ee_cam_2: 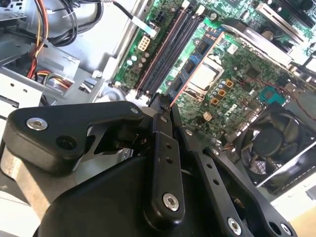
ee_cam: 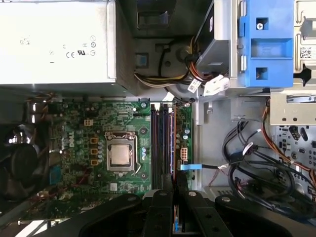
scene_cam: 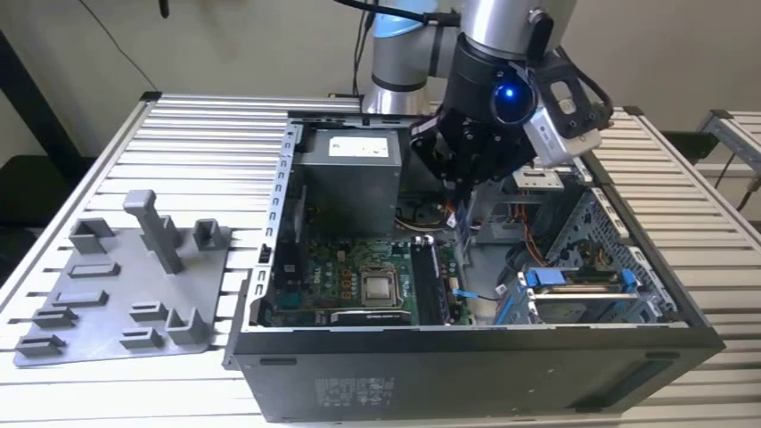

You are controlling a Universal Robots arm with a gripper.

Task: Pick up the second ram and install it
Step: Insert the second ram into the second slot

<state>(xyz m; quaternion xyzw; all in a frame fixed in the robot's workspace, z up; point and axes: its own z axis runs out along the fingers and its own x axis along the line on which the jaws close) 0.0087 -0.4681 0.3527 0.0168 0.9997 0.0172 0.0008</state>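
Observation:
My gripper hangs inside the open PC case, above the motherboard's memory slots. In the first wrist view the gripper is shut on a thin dark strip seen edge-on, the second ram. It is lined up lengthwise with the memory slots and held apart from them. The second wrist view shows the gripper closed near the end of the long black slots. Most of the stick is in plain view past the fingers.
A grey power supply fills the case's back. The bare processor lies beside the slots. A blue drive bracket and loose cables sit on the other side. A grey tray with posts lies outside, at the exterior view's left.

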